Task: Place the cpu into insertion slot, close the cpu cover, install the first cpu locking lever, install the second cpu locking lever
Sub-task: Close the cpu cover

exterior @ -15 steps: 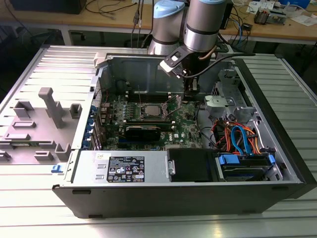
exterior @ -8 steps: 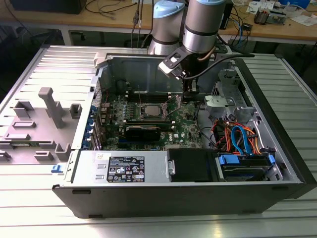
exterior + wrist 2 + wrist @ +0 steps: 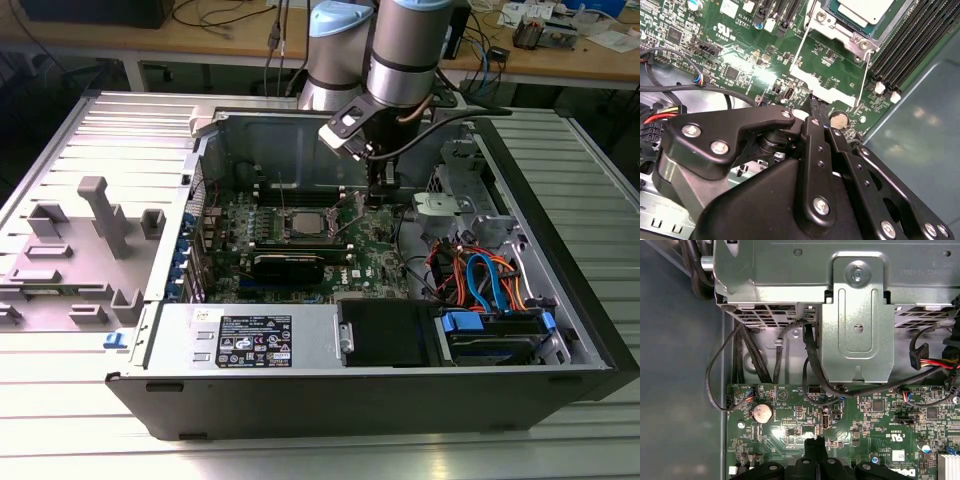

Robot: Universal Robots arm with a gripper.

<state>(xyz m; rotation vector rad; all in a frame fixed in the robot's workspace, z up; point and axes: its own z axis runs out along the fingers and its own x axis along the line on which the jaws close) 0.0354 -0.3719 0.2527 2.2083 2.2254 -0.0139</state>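
1. While the gripper [image 3: 815, 442] is hanging just above the green board [image 3: 865, 415], its two black fingers are meeting at the tips and are gripping nothing.
2. The chip [image 3: 865, 9] is lying flat in the socket [image 3: 842, 34], near the gripper but apart from it, with its pale metal top facing up. In the exterior view it is sitting mid-board, to the exterior view's left of the arm.
3. A thin silver frame [image 3: 820, 85], judged to be the cover, is reaching from the socket's edge toward the gripper. Green board is showing through its window, so it is apparently standing open rather than lying over the chip.
4. The chip is looking light, thin and stiff. Its smooth plated top is probably offering a slippery face, so two opposite side edges are likely giving the surer hold. The fine contacts beneath it are probably fragile.
5. The cover is looking like thin sheet metal, rigid along its bars yet somewhat springy. The bar farthest from the hinge is likely giving the best purchase.
6. Around them, a round shiny coin battery [image 3: 761, 413], rubbery black cables [image 3: 809, 347], a folded grey steel bracket [image 3: 857, 325] and long black memory slots [image 3: 910, 45] are bordering the work area.
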